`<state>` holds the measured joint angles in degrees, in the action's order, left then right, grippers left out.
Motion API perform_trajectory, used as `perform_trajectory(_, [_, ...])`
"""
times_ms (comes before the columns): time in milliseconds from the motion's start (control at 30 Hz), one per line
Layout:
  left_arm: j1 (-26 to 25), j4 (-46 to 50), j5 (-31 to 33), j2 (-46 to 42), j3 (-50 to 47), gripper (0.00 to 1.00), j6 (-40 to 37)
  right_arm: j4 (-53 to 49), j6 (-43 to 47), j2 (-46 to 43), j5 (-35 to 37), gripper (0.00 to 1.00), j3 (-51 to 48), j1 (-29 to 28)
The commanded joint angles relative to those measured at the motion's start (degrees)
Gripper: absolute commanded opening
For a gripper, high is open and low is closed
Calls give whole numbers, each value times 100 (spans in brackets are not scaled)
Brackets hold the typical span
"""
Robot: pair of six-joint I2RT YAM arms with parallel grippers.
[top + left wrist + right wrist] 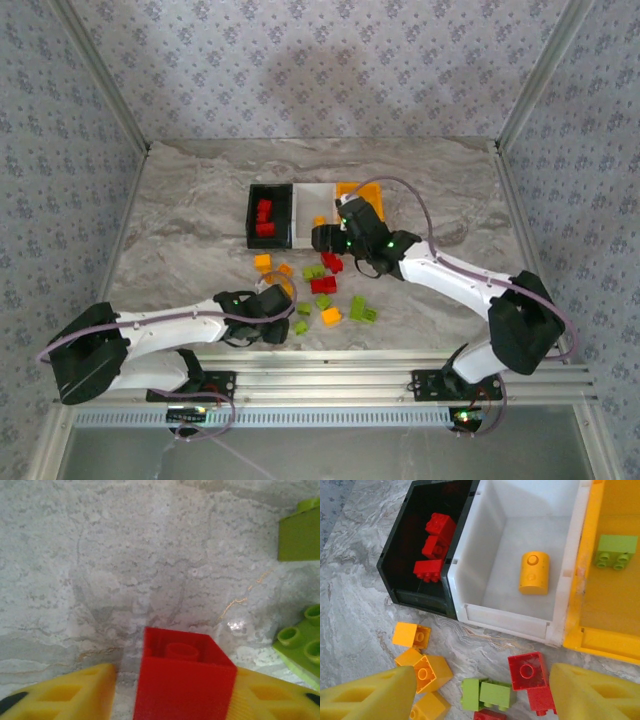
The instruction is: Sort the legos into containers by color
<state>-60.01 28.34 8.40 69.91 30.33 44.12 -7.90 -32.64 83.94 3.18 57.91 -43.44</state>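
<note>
Because the left hand [175,697] stands only part open about a red brick [182,680], with one finger [270,695] against the brick and a strip of bare table [125,555] showing beside the other finger [65,695], the grip is not yet made. My worry is that uneven contact: the touching finger could shove or twist the brick before the far one meets it, and a brick caught near the fingertips can squirt out. Two green bricks [305,640] lie close on that side, so a slide may knock them about.

The brick sits low on the table, at the near edge of the pile [320,285], well apart from the black bin [420,600] where other red ones [435,545] already lie. Getting there is the second risk. The right hand [480,690] hovers wide open and empty over the loose bricks just in front of the bins, a little to the right of that path, so the arms could clash.

Colour is a trap too. The white bin [505,622] holds a yellow piece [534,573] and the yellow bin [600,642] a green one [615,551], so matching brick to bin colour would mis-sort.
</note>
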Motion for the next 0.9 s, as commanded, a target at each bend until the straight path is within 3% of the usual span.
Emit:
perform_trajectory(0, [-2,14,60,-99,164,48,-37,-9,-102,-266,184,73,-132,53])
perform_trajectory(200, [233,406,208,-641,455,37,-109,1,-175,-664,232,73,-430,116])
perform_trajectory(400, [1479,442,254,-801,1525,33,-922,-91,-235,-1062,269,73,-781,215])
perform_trajectory(600, [2658,-202,63,545,2783,32,-1391,-179,-295,-1313,287,73,-1105,308])
perform_trajectory(867, [3261,-528,119,2460,4152,31,-1470,-390,-461,-1752,318,73,-1419,363])
